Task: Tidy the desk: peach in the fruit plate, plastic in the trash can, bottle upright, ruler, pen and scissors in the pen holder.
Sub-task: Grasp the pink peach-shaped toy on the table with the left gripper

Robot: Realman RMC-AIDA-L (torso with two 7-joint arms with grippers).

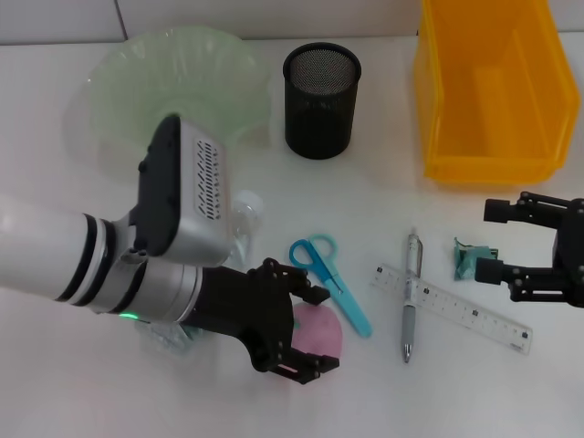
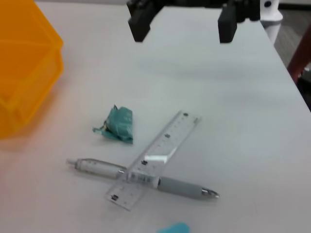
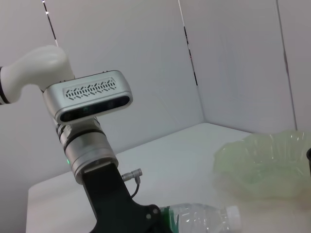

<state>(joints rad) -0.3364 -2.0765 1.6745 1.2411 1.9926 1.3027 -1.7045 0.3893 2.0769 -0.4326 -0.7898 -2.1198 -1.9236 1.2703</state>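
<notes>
**Inspector:** Where is the left gripper [image 1: 294, 328] sitting?

**Assistant:** In the lower middle of the head view. Its black fingers [image 1: 310, 363] are standing apart on either side of the pink peach [image 1: 319, 330], which is lying on the white table [image 1: 474, 392]. Whether the pads are touching the fruit, I cannot tell.

**Inspector:** And the right gripper [image 1: 497, 242]?

**Assistant:** It is hanging at the right edge of the frame, its fingers spread wide with nothing between them. The crumpled green plastic [image 1: 473, 257] is lying just beside its fingertips, apart from them.

**Inspector:** The bottle?

**Assistant:** The clear bottle [image 3: 204, 217] is lying on its side, largely hidden under the left arm in the head view; the right wrist view is showing its white cap and green label.

**Inspector:** Stationery?

**Assistant:** The blue scissors [image 1: 330, 279] are lying just right of the peach. The pen [image 1: 410, 297] is crossing the clear ruler [image 1: 451, 307] in the lower right; which one is on top, I cannot tell.

**Inspector:** Containers?

**Assistant:** The green fruit plate [image 1: 182, 82] is standing in the upper left, the black mesh pen holder [image 1: 321, 100] at upper centre, and the yellow bin [image 1: 488, 91] in the upper right.
</notes>
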